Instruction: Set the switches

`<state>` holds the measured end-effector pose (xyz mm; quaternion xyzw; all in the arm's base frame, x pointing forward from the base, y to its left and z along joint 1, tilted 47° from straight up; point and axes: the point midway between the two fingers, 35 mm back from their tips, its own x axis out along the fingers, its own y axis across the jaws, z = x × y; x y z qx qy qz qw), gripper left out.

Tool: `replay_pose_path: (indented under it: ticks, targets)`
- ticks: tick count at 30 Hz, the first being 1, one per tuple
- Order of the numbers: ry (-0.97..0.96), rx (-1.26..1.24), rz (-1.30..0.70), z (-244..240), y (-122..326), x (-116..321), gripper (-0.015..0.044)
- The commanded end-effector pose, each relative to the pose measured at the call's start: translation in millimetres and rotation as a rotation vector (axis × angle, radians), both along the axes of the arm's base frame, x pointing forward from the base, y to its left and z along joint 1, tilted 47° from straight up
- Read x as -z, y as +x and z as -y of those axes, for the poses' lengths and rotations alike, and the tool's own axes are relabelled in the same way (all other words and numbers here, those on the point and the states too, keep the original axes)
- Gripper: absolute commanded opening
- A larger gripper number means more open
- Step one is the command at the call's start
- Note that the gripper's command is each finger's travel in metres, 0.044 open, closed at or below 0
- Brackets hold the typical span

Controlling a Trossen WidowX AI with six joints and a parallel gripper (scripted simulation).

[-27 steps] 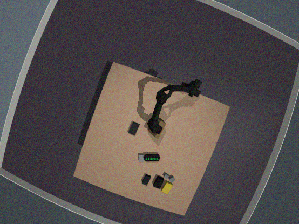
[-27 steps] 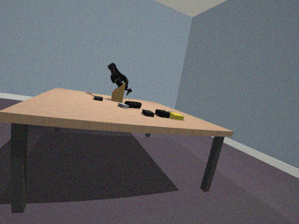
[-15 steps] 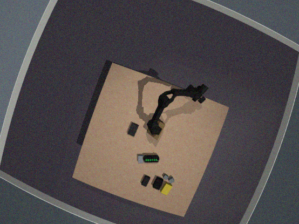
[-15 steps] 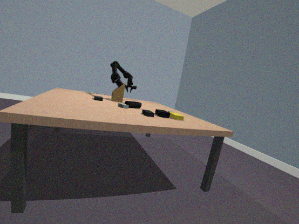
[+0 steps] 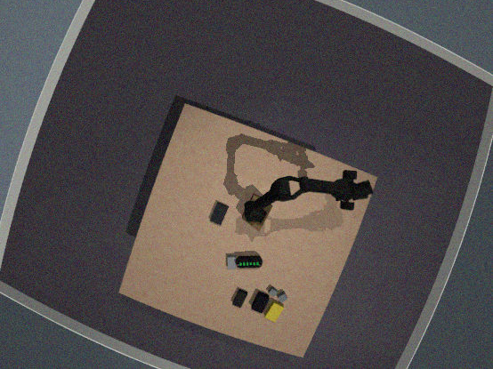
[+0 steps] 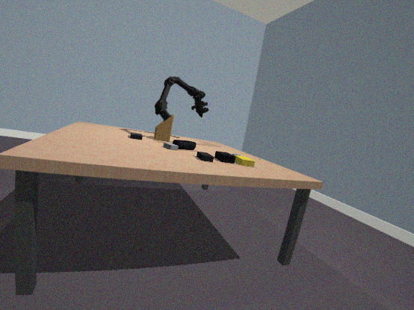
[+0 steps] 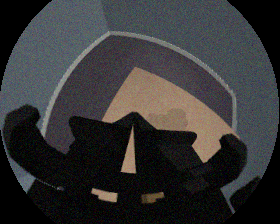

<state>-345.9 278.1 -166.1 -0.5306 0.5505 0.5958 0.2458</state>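
The dark controller unit [image 5: 249, 258] [image 6: 184, 145] lies on the bench [image 5: 178, 259] [image 6: 112, 150] with its switch side up. A row of small green marks shows along its top in the top view; the position of each switch is too small to tell. The label on its underside is hidden. My gripper [image 5: 370, 188] [image 6: 202, 115] [image 7: 134, 114] is shut and empty, its fingertips together in the wrist view. It hangs high above the bench near the right corner in the top view, well away from the unit.
A light grey block [image 5: 231, 261] [image 6: 170, 146] sits at the unit's left end. Dark blocks [image 5: 239, 297] [image 5: 260, 300] [image 5: 219, 212], a yellow block [image 5: 274, 312] [image 6: 244, 160] and small grey parts [image 5: 282, 296] lie around. The arm stands on a wooden wedge [image 6: 164, 129].
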Motion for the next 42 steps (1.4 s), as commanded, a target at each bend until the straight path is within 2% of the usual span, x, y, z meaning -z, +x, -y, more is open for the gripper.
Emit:
replay_pose_path:
  ticks: [1,8,15,20,25,32,42]
  targets:
    - [-0.006,0.124,0.08,-20.9,29.3,3.9,0.0]
    - [-0.005,0.328,0.185,-61.6,90.9,7.4,0.0]
    - [-0.025,0.588,0.317,-100.7,176.9,9.1,0.0]
    - [-0.046,0.658,0.376,-107.7,228.8,7.0,0.0]
    - [-0.089,0.868,0.489,-116.0,291.6,6.1,0.0]
    - [-0.194,1.209,0.684,-100.5,394.5,2.5,0.0]
    - [-0.351,1.662,0.969,-44.3,529.9,-10.1,0.0]
